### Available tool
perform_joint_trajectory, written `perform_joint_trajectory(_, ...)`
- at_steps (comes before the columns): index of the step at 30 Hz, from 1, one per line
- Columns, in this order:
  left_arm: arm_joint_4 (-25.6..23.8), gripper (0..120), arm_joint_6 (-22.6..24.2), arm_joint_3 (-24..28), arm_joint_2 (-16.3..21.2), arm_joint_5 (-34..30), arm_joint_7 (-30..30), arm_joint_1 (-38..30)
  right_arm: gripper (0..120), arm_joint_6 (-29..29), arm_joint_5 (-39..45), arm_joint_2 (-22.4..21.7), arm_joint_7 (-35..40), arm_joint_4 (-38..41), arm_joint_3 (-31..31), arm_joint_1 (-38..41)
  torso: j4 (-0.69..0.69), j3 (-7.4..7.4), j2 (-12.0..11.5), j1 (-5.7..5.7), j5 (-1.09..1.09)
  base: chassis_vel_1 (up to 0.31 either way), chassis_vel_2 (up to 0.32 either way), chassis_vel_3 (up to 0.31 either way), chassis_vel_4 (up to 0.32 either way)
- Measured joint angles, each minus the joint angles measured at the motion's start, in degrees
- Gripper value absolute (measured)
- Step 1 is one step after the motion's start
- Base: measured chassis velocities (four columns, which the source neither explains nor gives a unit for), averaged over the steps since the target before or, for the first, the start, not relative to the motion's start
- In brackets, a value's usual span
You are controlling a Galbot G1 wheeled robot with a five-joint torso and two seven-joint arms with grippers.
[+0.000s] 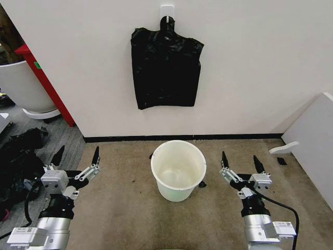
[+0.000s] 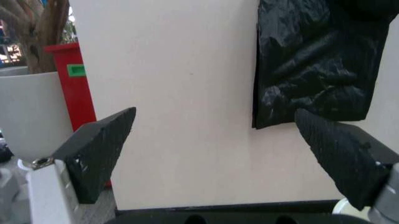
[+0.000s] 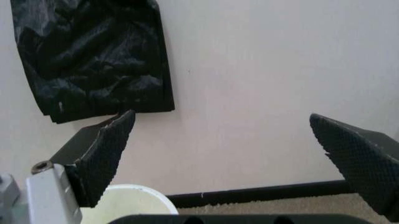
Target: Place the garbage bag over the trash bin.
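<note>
- Head view: my left hand hovers high over the floor left of the bin, fingers spread wide, holding nothing.
- I see the bag hanging from a wall hook above the bin.
- My right hand is right of the bin, open and empty.

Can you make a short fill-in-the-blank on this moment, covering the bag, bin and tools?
1. The garbage bag hangs from a hook on the ____.
2. The trash bin stands on the ____, between the two arms.
3. Left tool and right tool both have their fingers ____.

Missing words: wall; floor; open
</note>
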Motion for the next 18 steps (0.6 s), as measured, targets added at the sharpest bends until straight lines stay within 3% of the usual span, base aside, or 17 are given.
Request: perform_joint_trajectory(18,-0.8,100,0.1,-0.2,0.2,-0.1,0.1,0.2,100,-3.3,5.1,-0.2,0.5,2.0,-1.3,2.6,0.00,0.00,0.0,0.00,0.00,0.000,0.000,0.000,0.000)
